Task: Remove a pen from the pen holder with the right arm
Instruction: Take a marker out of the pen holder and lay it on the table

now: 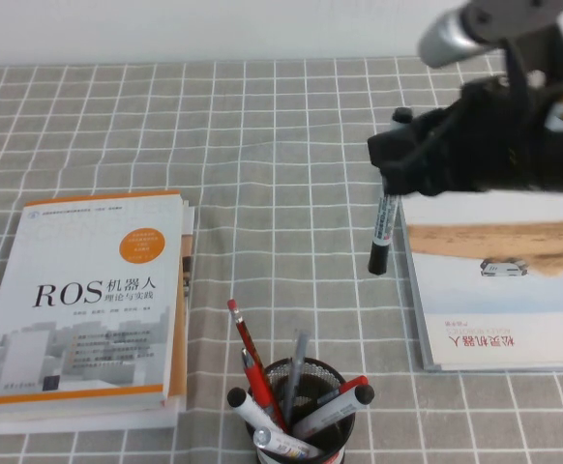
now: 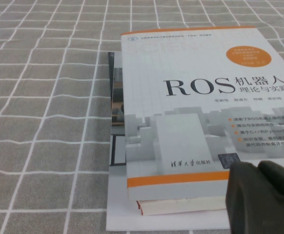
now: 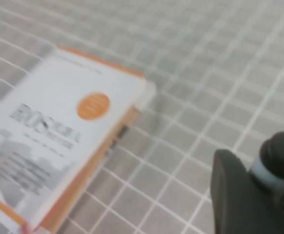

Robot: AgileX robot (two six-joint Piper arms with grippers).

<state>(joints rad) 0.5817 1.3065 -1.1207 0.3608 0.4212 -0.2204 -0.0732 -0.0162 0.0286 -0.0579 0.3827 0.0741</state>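
A black-and-white marker pen (image 1: 383,227) hangs upright above the checked tablecloth, well behind the pen holder, with my right gripper (image 1: 398,159) shut on its upper part. In the right wrist view the pen's black end with a grey band (image 3: 277,163) sits against one dark finger (image 3: 232,195). The black mesh pen holder (image 1: 312,365) stands at the table's near edge and holds several pens and a red pencil. My left gripper (image 2: 261,195) hovers short of the near edge of the ROS book (image 2: 195,97), its two fingers pressed together with nothing between them.
A stack of books topped by the white-and-orange ROS book (image 1: 88,290) lies at the left. Another white book (image 1: 504,290) lies at the right, under my right arm. Grey checked cloth (image 1: 281,145) covers the table between and behind them.
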